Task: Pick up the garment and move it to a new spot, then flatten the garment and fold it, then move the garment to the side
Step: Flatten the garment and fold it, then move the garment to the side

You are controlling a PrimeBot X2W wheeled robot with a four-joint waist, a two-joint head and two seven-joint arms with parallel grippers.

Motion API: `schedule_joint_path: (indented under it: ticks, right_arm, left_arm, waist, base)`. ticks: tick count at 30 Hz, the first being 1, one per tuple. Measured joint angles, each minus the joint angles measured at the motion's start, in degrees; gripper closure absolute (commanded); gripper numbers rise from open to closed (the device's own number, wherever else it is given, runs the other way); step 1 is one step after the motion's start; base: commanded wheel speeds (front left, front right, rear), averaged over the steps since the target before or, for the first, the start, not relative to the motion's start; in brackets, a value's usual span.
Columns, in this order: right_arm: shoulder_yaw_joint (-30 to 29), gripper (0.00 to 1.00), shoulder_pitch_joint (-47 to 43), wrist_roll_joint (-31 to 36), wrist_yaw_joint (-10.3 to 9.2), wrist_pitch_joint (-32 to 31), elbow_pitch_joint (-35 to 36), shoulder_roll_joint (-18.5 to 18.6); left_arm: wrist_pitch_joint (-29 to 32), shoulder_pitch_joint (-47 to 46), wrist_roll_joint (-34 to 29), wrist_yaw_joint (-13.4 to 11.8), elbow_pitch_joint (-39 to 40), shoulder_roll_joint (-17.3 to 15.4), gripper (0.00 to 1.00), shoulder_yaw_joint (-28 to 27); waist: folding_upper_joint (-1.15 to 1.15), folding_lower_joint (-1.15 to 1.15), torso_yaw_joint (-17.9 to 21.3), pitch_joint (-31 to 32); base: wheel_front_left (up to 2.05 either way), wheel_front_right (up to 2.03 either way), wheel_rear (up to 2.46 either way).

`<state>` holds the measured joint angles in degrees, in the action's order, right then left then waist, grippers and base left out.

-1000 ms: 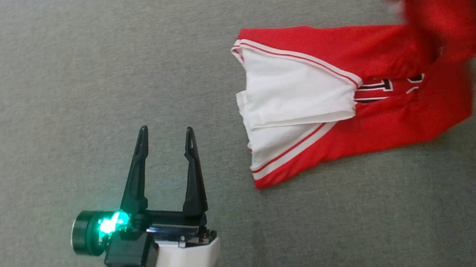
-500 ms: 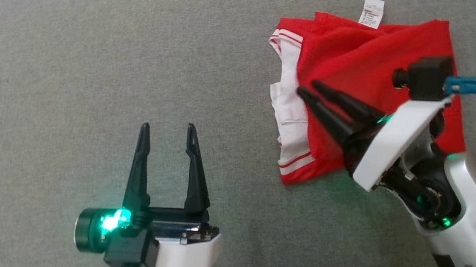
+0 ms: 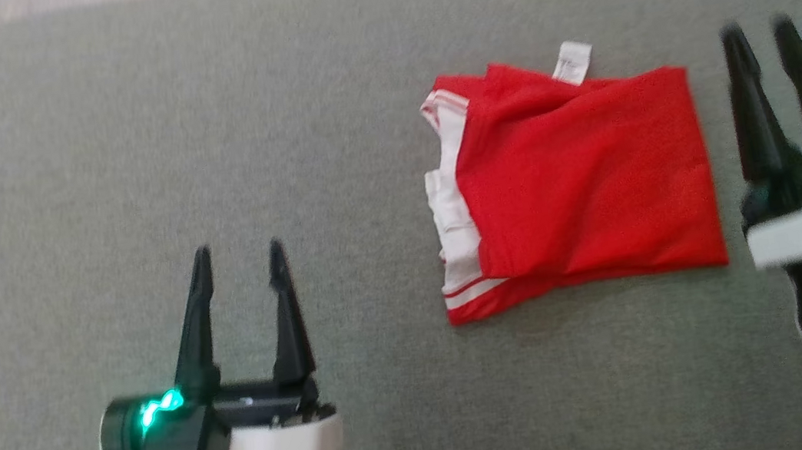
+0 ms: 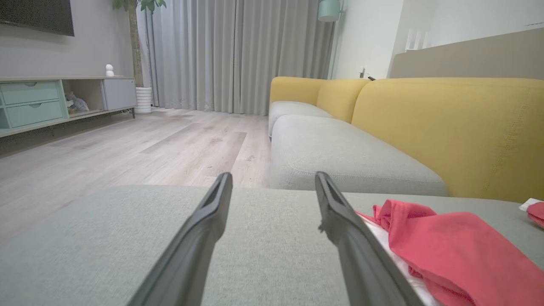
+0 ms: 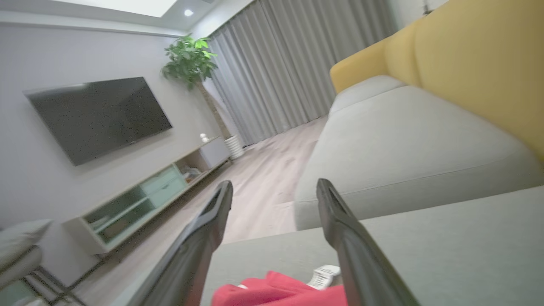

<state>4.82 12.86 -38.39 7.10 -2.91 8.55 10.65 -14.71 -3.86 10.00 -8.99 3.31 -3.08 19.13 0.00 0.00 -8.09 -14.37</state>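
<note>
— While the red garment [image 3: 588,177] lies folded on the grey cushion [image 3: 202,127], where do you see the pincers?
— Your left pincer [image 3: 237,248] hovers well to the garment's left, fingers spread. Your right pincer [image 3: 755,27] stands just beside its right edge, apart from the cloth, fingers also spread. A white label [image 3: 573,63] pokes from the far edge; white trim [image 3: 449,207] shows along the left side.

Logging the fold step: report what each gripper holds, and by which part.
Nothing is held. The left gripper and right gripper both stand open; the folded red jersey lies free on the grey cushion, apart from both.
</note>
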Motion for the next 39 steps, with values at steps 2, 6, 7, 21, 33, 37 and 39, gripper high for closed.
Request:
schedule_joint_path:
  ticks: [2,6,7,21,33,37,39]
  right_arm:
    - [-0.71,0.0,-2.44,2.37,0.0,5.17,-3.23,1.81]
    - [1.03,0.0,-10.3,8.88,0.0,16.15,-13.52,4.14]
    - [1.75,0.0,-11.74,9.94,0.0,16.72,-15.39,4.09]
    - [1.94,0.0,-18.34,17.82,0.0,17.13,-20.95,-0.6]
    - [1.86,0.0,-18.43,19.51,0.0,17.13,-21.52,-1.36]
    - [1.85,0.0,-18.44,19.75,0.0,17.13,-21.83,-1.35]
    - [1.85,0.0,-18.44,19.75,0.0,17.13,-22.15,-1.35]
  left_arm:
    - [0.0,1.52,0.67,0.29,-1.1,0.01,0.0,-1.09]
    - [0.01,4.84,0.69,0.82,-4.9,0.02,0.0,-3.38]
    - [0.01,5.61,0.69,0.94,-5.66,0.03,0.0,-3.96]
    - [0.01,13.84,-0.49,2.49,-10.07,-0.02,0.0,-8.15]
    - [0.01,13.86,-1.13,3.45,-10.87,-0.02,0.0,-8.24]
    - [0.01,13.88,-1.47,3.53,-11.0,-0.02,0.0,-8.23]
    - [0.01,13.88,-1.47,3.52,-11.01,-0.02,0.0,-8.23]
  waist:
    - [0.0,0.0,0.57,1.6]
    - [0.0,-0.01,1.53,6.27]
    - [0.0,-0.01,1.67,7.28]
    - [0.0,-0.01,4.2,16.89]
    - [0.0,0.0,4.42,17.53]
    - [0.0,0.0,4.72,17.58]
    - [0.0,0.0,4.87,17.55]
  base:
    - [0.0,0.0,0.0]
    - [0.0,0.0,0.0]
    - [0.0,0.0,0.0]
    - [0.0,0.0,0.0]
    - [0.0,0.0,0.0]
    - [0.0,0.0,0.0]
    - [0.0,0.0,0.0]
